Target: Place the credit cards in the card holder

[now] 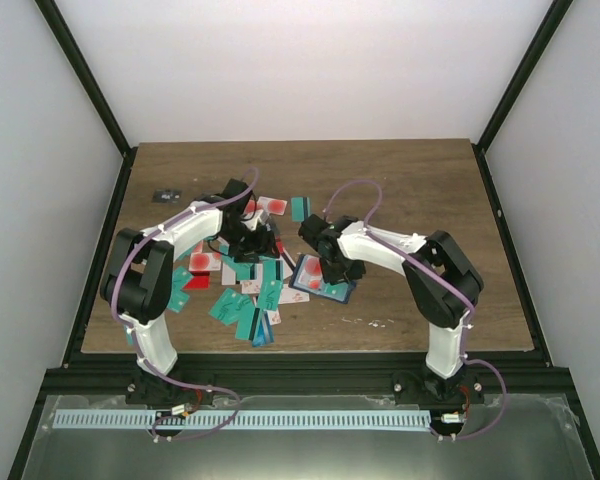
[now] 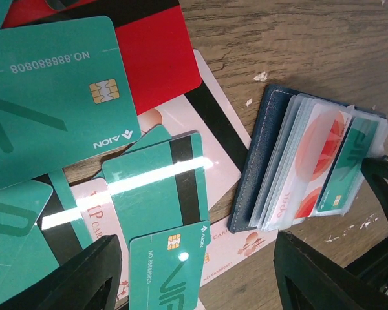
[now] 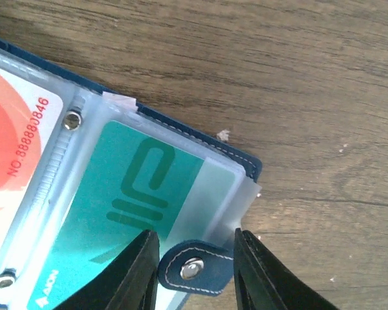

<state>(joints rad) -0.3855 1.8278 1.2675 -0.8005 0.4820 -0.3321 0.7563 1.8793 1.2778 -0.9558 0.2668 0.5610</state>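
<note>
right pincer [image 3: 195, 250] is narrow around the clasp tab [image 3: 189, 270] of the card holder [image 2: 257, 155], can't tell if it's truly gripping. i'd say i'm steadying the holder. left pincer [image 2: 197, 261] hangs wide and empty over loose credit cards [image 2: 52, 97] on the surface [image 3: 278, 64], so next it grabs one. the sleeves hold teal and red-white cards.

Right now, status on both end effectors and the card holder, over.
Left end effector open, empty, over loose credit cards. Right end effector straddling clasp tab, grip unconfirmed. Card holder open on table, teal card sleeved. No obstruction seen.
</note>
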